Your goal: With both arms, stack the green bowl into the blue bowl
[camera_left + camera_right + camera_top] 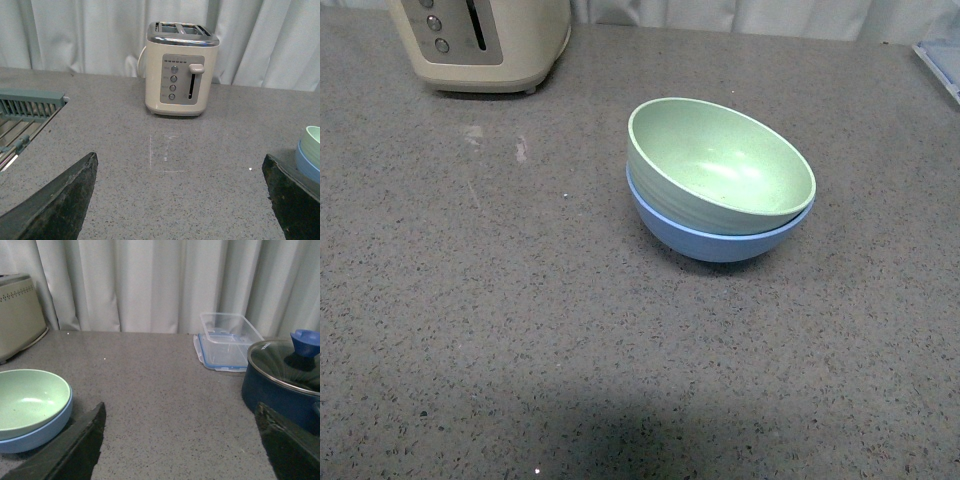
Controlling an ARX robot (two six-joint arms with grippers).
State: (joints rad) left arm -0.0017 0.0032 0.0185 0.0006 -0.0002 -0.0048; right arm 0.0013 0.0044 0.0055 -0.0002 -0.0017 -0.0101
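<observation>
The green bowl (718, 165) sits tilted inside the blue bowl (715, 238) in the middle of the grey counter. Neither arm shows in the front view. In the left wrist view my left gripper (180, 200) is open and empty over bare counter, with the stacked green bowl (313, 142) and blue bowl (306, 162) at the edge beside one finger (295, 200). In the right wrist view my right gripper (180, 440) is open and empty, with the green bowl (30, 400) in the blue bowl (37, 435) beside one finger (75, 450).
A cream toaster (485, 42) stands at the back left; it also shows in the left wrist view (181, 70). A sink with a rack (25, 117) lies at the left. A clear lidded box (227, 342) and a dark blue pot with glass lid (285, 382) stand at the right.
</observation>
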